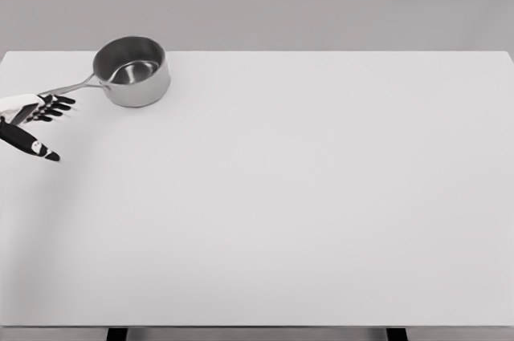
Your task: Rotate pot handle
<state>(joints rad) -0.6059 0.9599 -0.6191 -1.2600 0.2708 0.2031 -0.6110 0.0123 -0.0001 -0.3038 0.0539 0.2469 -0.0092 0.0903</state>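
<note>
We are seeing the pot (131,71) sitting upright at the far left of the table (305,196), its handle (71,86) pointing left and toward us. Our left hand (34,120) is reaching in from the left edge, fingers (56,106) spread apart and holding nothing, their tips lying just beside the handle's end; whether they are touching it, we cannot tell.

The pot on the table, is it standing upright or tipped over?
Upright. The pot sits flat on the table, its round opening faces up, and the inside looks empty.
</note>
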